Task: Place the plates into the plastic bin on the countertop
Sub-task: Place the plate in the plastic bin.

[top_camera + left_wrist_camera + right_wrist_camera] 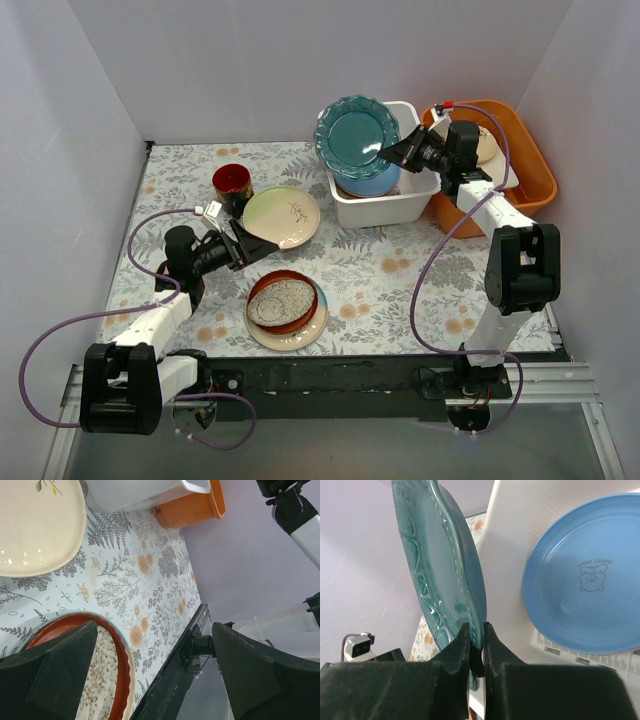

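Observation:
My right gripper (397, 153) (476, 630) is shut on the rim of a teal plate (356, 135) (440, 565), held tilted on edge over the white plastic bin (385, 208) (505, 540). A light blue plate (372, 182) (585, 580) lies inside the bin. On the countertop (400, 270) rest a pale cream plate (282, 216) (35, 525) and a red-brown plate (300, 290) (121, 680) carrying a speckled oval dish (278, 303), stacked on a cream-and-blue plate (300, 336). My left gripper (246, 245) (154, 630) hangs open between those two, holding nothing.
A small dark-red cup (231, 182) stands left of the cream plate. An orange tub (530, 175) (192, 507) with beige dishes sits right of the bin. Pale walls close in three sides, and a black rail (350, 372) runs along the front edge.

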